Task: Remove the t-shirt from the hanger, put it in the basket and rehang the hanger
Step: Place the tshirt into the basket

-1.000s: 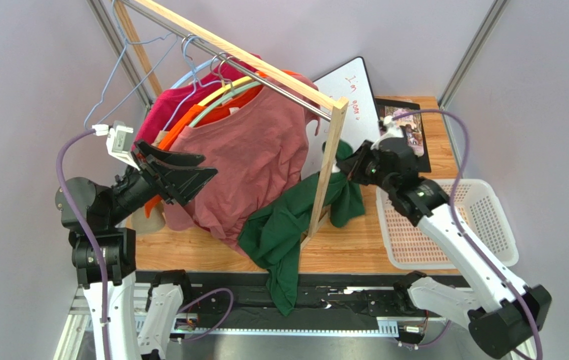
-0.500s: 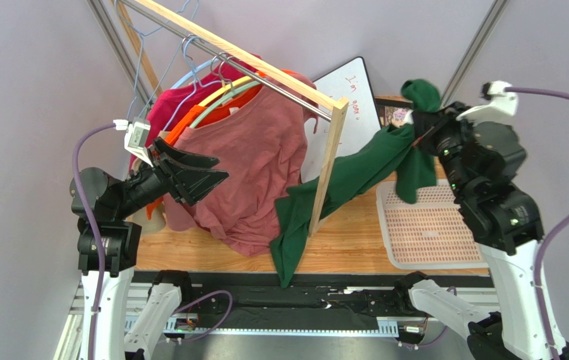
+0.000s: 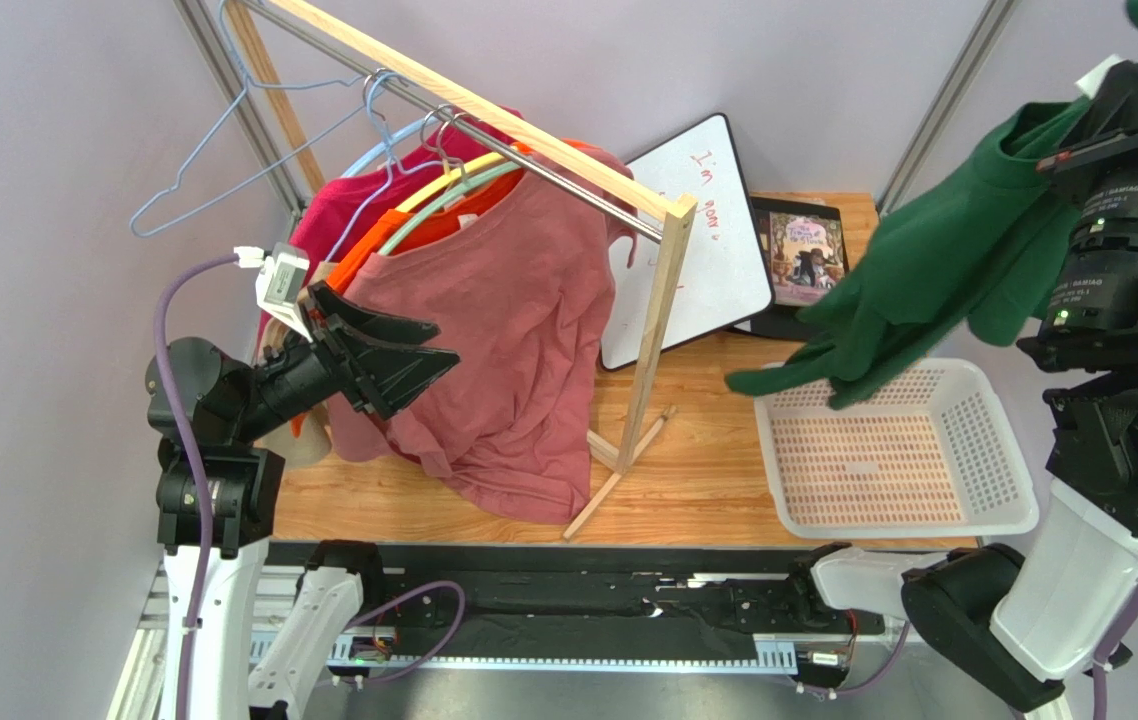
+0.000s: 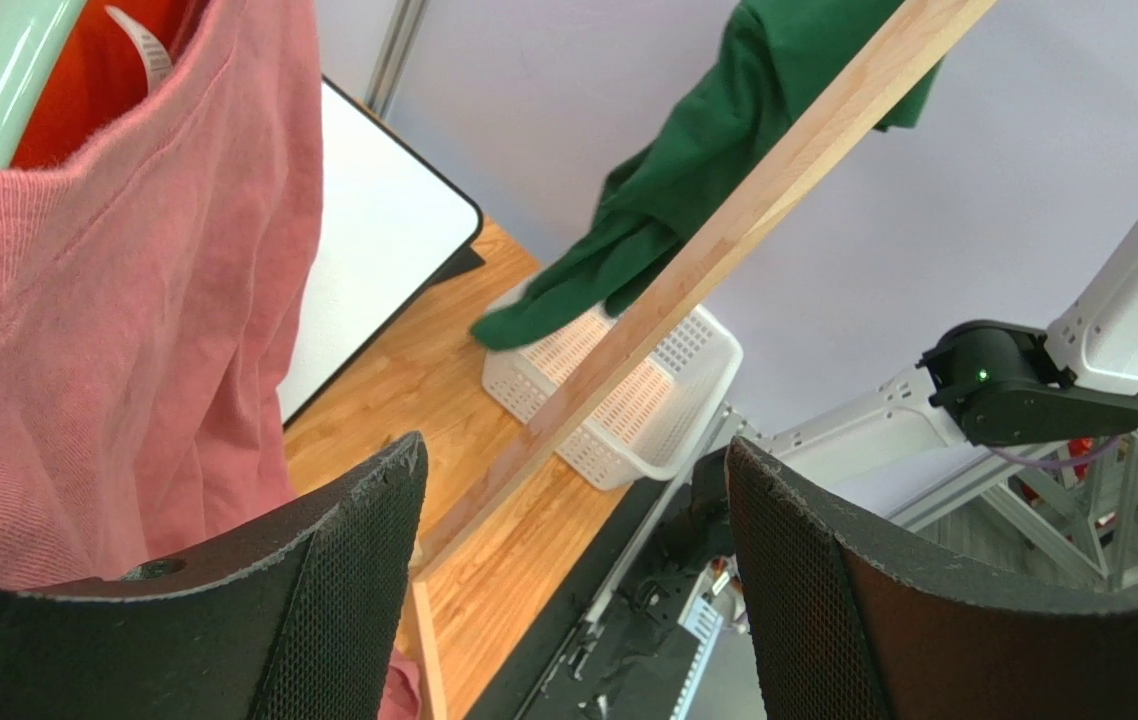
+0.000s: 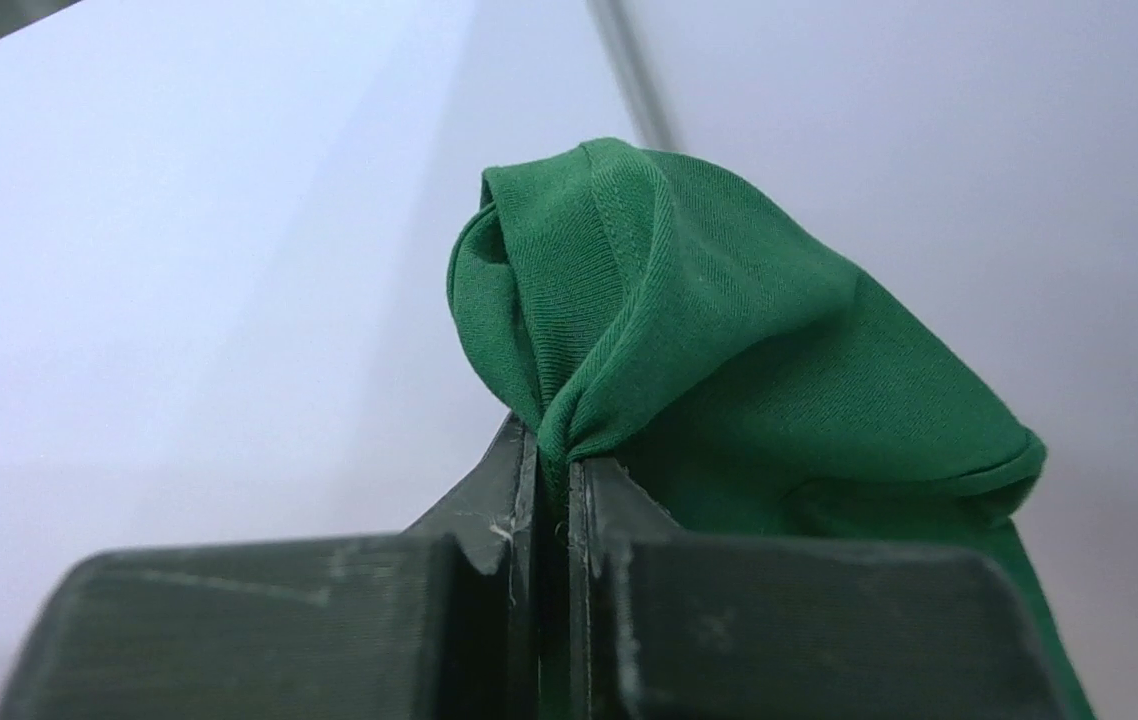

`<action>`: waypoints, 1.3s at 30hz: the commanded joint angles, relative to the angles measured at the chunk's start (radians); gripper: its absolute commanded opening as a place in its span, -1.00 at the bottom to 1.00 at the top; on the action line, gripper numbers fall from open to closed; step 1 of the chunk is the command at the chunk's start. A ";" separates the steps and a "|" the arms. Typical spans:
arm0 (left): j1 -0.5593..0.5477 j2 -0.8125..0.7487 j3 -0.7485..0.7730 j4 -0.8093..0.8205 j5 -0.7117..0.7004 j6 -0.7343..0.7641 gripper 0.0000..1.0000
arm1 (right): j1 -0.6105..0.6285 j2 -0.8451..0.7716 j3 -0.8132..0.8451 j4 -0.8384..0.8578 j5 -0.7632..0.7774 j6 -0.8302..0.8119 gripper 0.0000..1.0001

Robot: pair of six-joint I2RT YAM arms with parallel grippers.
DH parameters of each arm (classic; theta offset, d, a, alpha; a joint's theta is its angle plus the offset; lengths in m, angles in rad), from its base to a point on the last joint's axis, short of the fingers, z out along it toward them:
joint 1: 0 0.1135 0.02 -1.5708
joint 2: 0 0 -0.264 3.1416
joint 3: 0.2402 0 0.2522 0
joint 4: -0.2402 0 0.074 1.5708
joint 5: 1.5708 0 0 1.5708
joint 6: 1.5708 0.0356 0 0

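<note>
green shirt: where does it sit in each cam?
Top external: upper right, green shirt hanging above the basket.
Left wrist: top centre, behind the rack post, above the basket.
Right wrist: centre, pinched in the shut right gripper.
Shared landmark: the basket, top and left wrist only.

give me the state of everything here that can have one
green t-shirt: off the rack, dangling from the right gripper over the white basket
right gripper: shut on the green t-shirt
left gripper: open, holding nothing
pink t-shirt: on a hanger on the rail
blue wire hanger: bare, hooked on the rail
white basket: upright on the table
</note>
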 commanded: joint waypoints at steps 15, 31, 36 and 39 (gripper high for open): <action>-0.005 -0.010 0.000 -0.034 0.001 0.037 0.55 | -0.041 -0.218 -0.719 0.285 0.173 -0.035 -1.00; -0.005 0.045 0.017 -0.021 0.007 0.074 0.55 | -0.082 -0.485 -1.133 -0.077 0.435 0.291 -1.00; -0.005 0.076 0.020 -0.018 0.013 0.095 0.55 | -0.082 -0.583 -1.125 -0.173 0.545 0.295 -1.00; -0.005 0.087 0.012 -0.011 0.013 0.100 0.55 | -0.084 -0.603 -1.072 -0.180 0.580 0.245 -1.00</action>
